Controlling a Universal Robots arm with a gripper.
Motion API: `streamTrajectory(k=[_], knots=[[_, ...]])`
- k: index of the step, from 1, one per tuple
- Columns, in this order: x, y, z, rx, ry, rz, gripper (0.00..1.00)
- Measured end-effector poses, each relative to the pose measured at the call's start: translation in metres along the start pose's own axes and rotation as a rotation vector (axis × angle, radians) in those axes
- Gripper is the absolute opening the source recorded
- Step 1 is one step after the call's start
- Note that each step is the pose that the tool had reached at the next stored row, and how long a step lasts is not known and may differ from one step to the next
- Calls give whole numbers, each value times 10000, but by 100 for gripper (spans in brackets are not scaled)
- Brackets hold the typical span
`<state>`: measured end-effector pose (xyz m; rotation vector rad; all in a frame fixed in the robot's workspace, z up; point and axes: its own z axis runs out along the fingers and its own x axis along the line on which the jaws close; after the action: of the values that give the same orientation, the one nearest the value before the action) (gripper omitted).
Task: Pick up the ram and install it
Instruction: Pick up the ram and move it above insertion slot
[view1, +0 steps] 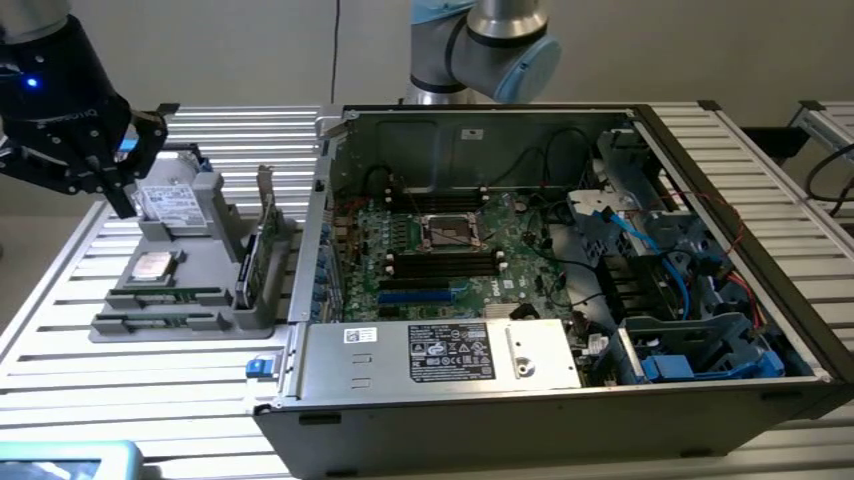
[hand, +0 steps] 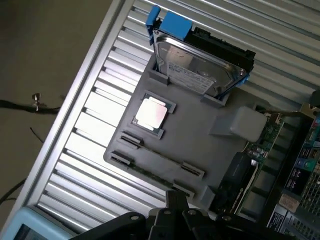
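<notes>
**Exterior view.** Gripper (view1: 120, 200) at 10 o'clock, fingers pressed together and empty, above the hard drive (view1: 171, 205) and partly hiding it. Ram (view1: 167, 297) at 8 o'clock, edge-up in the grey tray (view1: 200, 255), mostly sunk in its slot. Open case (view1: 561, 425) toward 3 o'clock. The arm is cut off at 12 o'clock.

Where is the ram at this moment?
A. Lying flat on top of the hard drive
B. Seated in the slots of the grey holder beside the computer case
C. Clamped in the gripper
B: the ram sits in the slots of the grey holder, just past the silver chip, while the gripper is over the hard drive end, apart from it.
</notes>
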<state>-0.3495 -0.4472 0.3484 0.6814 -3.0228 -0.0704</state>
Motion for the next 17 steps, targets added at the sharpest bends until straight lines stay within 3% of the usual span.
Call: streamTrajectory(k=[17], knots=[[0,0,0,97,166,-3090,11]])
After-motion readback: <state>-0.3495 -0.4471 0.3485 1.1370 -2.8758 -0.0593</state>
